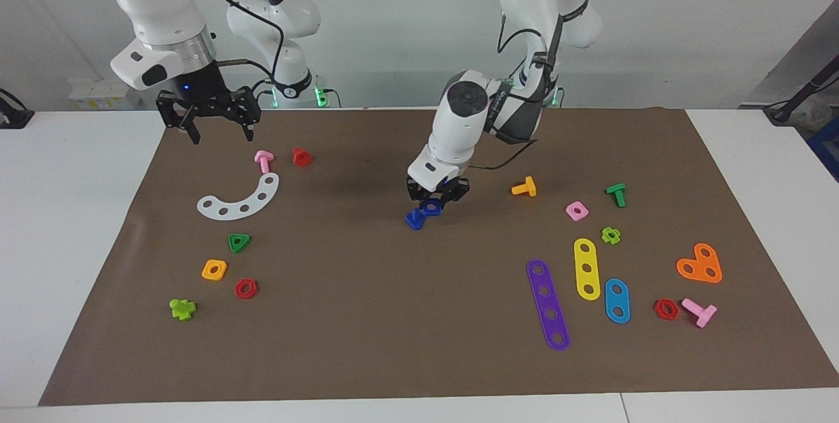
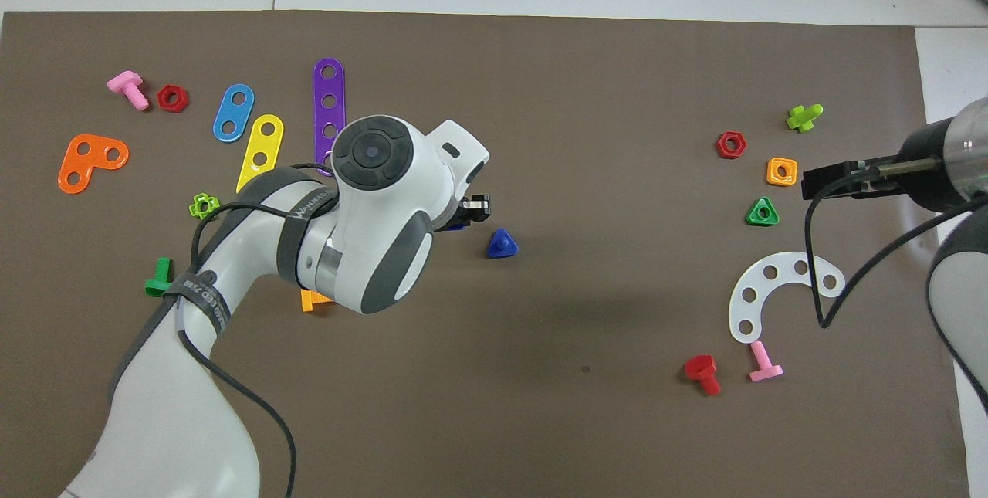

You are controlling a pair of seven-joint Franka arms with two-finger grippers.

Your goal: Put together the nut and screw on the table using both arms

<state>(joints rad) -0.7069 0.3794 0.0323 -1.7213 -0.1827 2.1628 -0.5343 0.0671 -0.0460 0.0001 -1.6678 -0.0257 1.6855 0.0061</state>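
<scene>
I have the left tool [image 1: 437, 202] clamped on the nut [image 1: 431, 206], a light, stiff, slick plastic piece best pinched across its flats, just over the screw [image 1: 415, 219] standing mid-table [image 1: 367, 318], while the right tool [image 1: 219, 122] waits open, aloft.

Left claw [image 1: 437, 202] grips nut [image 1: 432, 207] just above screw [image 1: 415, 218]; right claw [image 1: 213, 122] waits, fingers apart.

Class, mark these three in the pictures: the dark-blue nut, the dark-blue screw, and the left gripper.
dark-blue nut [image 1: 431, 207]: facing view, its ring beside the hole.
dark-blue screw [image 2: 501, 244]: overhead view, its head.
left gripper [image 1: 438, 202]: facing view, midway between fingertips.
</scene>
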